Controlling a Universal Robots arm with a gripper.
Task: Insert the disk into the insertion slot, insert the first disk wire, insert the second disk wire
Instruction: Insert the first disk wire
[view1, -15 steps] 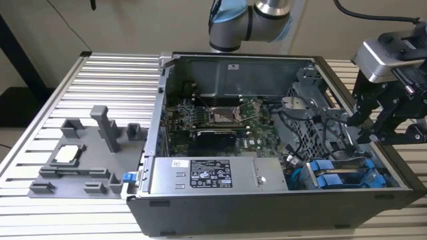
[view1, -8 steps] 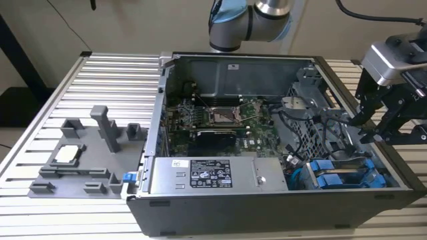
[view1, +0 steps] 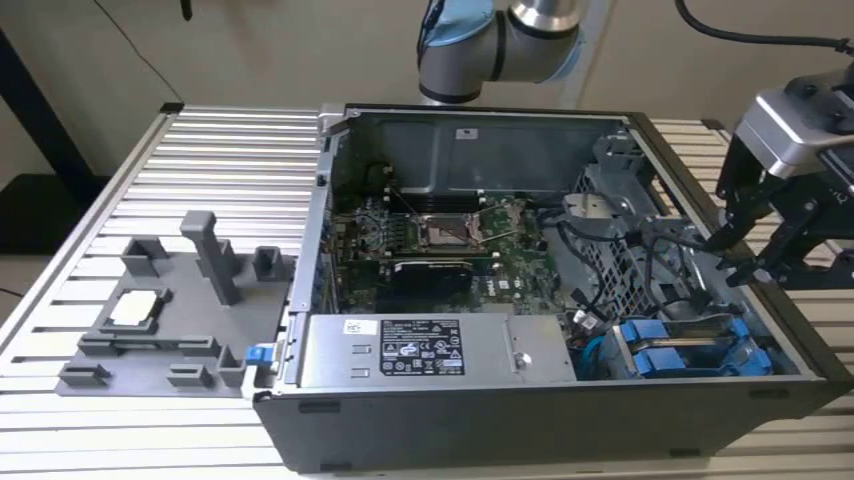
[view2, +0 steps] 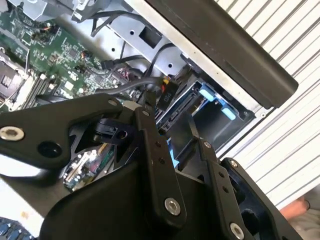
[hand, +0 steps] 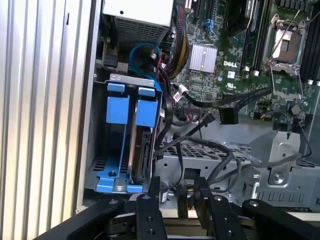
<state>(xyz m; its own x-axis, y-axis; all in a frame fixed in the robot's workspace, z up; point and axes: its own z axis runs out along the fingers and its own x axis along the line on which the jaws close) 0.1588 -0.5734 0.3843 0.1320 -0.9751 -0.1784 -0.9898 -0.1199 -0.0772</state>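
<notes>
Item: disk (hand: 139, 159), seated on edge in the insertion slot (hand: 131, 188) of the drive cage, in the bay nearer the motherboard (hand: 235, 65). In the exterior view its long axis runs across the computer case (view1: 534, 425), from that view's left to its right. The blue tab end points towards the power supply (view1: 414, 350). Gripper (view1: 747, 258): poised over the case wall on the exterior view's right, just beside the cage, fingers parted to a moderate gap. Black connector (hand: 227, 116): loose over the board, apart from the disk.
</notes>
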